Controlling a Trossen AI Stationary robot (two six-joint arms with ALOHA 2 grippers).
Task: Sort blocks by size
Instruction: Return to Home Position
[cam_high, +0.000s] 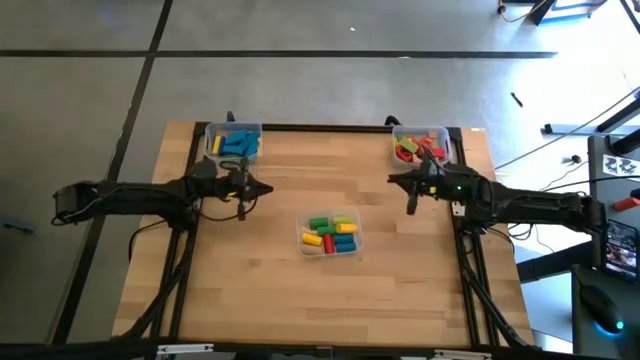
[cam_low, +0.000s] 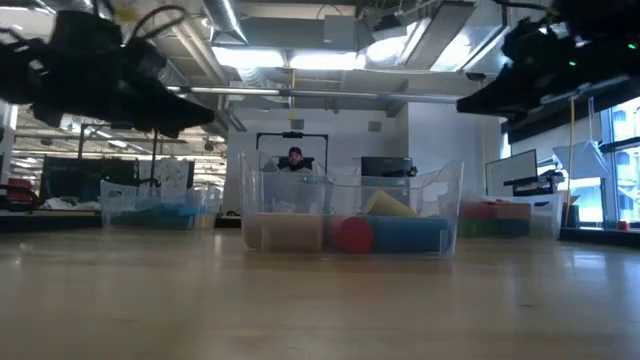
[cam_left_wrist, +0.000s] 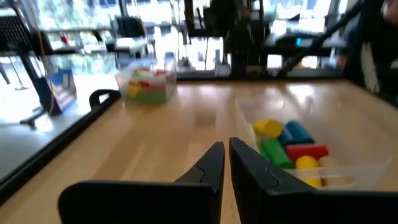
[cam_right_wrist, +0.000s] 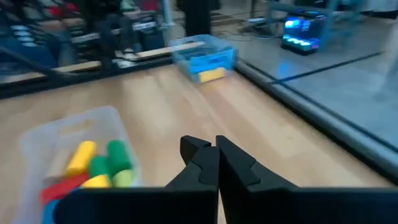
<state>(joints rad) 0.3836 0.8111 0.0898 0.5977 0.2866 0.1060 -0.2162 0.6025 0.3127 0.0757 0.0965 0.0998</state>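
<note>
Two pincers: left pincer (cam_high: 262, 190) and right pincer (cam_high: 395, 181) hover clenched and empty, flanking the middle clear plastic bin (cam_high: 301, 226).
Blocks: painted wooden blocks (cam_high: 330, 235) fill that bin; others sit in bins beyond it, left and right.
Homing: draw each arm back from the middle bin, high over its rim.

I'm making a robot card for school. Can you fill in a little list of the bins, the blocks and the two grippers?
table: wooden
far-left bin: blue and yellow blocks
far-right bin: red and green blocks
middle bin: mixed blocks in green, yellow, red and blue
left gripper: shut, empty, above the table by the far-left bin
right gripper: shut, empty, above the table by the far-right bin
</note>
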